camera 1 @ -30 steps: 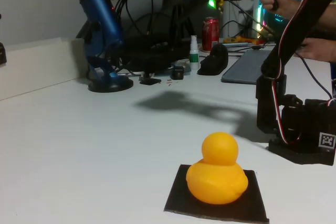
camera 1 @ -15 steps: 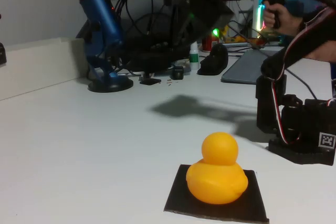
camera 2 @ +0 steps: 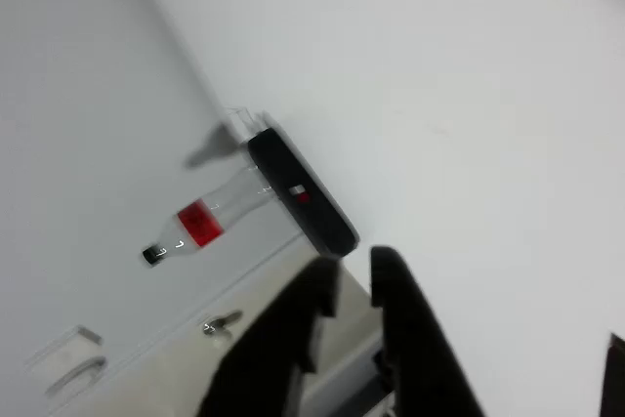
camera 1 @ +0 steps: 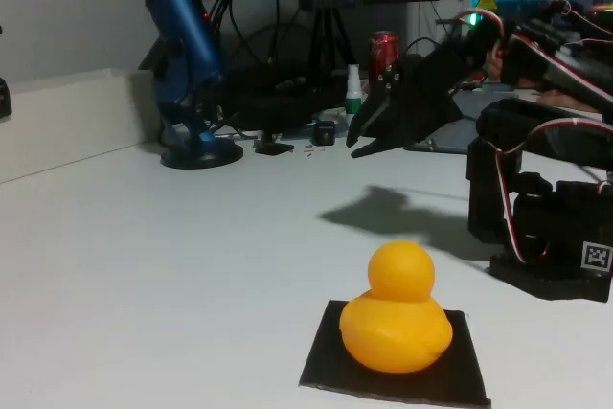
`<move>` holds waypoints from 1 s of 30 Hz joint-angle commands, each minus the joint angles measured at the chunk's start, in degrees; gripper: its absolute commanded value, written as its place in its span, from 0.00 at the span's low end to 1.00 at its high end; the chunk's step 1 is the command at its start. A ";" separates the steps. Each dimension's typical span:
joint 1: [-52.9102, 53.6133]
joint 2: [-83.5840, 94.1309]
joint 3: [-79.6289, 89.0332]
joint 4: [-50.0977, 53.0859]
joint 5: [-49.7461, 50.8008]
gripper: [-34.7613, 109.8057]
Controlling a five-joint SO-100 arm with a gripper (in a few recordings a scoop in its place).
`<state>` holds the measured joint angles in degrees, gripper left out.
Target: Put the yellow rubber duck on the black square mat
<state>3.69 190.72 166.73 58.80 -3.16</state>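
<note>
Since a second ago the black two-finger gripper has swung down and back toward its base; glossy yellow rubber duck unmoved, upright on thin black square mat, forward of gripper; fingers nearly pressed together, empty; judgement: placement done, keep retreating clear, no sweep near duck.

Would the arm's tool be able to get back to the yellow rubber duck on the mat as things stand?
Probably yes. The tool hangs above the table behind the yellow rubber duck, which sits on the black square mat, and nothing stands between them.
</note>
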 commanded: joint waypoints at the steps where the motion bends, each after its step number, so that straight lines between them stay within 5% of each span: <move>1: -3.52 1.76 1.41 -0.18 -0.26 0.26; 7: -12.57 1.76 2.02 0.09 -0.26 0.26; 30: -12.48 1.76 4.92 0.09 -0.18 0.26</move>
<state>-6.77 191.25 170.95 58.71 -3.16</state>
